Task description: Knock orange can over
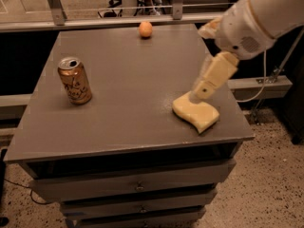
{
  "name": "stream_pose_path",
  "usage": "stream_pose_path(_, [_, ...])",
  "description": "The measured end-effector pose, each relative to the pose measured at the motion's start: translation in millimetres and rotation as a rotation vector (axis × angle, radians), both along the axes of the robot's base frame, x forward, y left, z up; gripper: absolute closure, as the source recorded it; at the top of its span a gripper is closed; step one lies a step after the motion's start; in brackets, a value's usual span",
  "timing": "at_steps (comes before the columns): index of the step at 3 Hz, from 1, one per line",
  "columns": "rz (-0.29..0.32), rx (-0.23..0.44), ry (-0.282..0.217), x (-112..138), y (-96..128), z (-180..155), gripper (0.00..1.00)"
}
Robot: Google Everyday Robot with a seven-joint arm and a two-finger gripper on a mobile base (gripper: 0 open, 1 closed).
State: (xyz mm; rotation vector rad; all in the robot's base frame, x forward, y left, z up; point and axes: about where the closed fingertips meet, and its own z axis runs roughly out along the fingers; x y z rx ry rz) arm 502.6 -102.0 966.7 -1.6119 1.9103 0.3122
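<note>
Camera view: the grey worktop tops a cabinet of drawers on a speckled floor.

The orange can stands upright close to the left edge, about halfway between the front and back edges. Its silver top is tipped slightly toward the camera and its lettering faces the front. Nothing touches it, and bare worktop surrounds it on every side.

A small round orange ball sits at the back edge, near the middle of it, well apart from the can. A wavy yellow sponge lies flat near the front right corner, just inside the right edge.

The white arm reaches in from the upper right, over the right edge of the worktop. The gripper, cream-coloured, points down and to the left, with its tip just over the back end of the sponge; I cannot tell whether it touches the sponge. It is well apart from the can, which stands across the worktop on the other side. I cannot tell whether the gripper is spread or closed. It holds nothing that can be seen.
</note>
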Motion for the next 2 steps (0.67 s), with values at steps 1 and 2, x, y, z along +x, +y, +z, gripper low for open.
stream_pose_path(1, [0.09, 0.201, -0.015, 16, 86, 6, 0.0])
stream_pose_path(2, [0.093, 0.24, -0.031, 18, 100, 15, 0.0])
